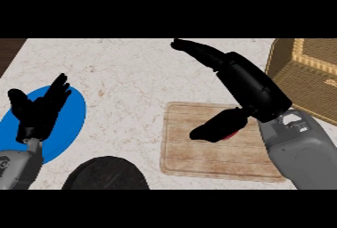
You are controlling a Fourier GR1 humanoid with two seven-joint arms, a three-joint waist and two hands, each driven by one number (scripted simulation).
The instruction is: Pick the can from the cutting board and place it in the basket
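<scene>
The wooden cutting board (197, 156) lies on the counter right of centre. Only a small red sliver of the can (230, 134) shows on it, under the thumb of my right hand (253, 87). That hand hangs over the board's upper right part, open, with its fingers bent over toward the left and slightly toward the far side of the counter and its thumb pointing down and left over the can. The woven basket (309, 75) stands at the right edge, just right of this hand. My left hand (39, 111) rests open at the left, fingers up.
A blue plate (72, 120) lies under and behind the left hand. A dark round object (108, 174) sits at the lower edge, left of the board. The counter's top is pale marble (132, 71).
</scene>
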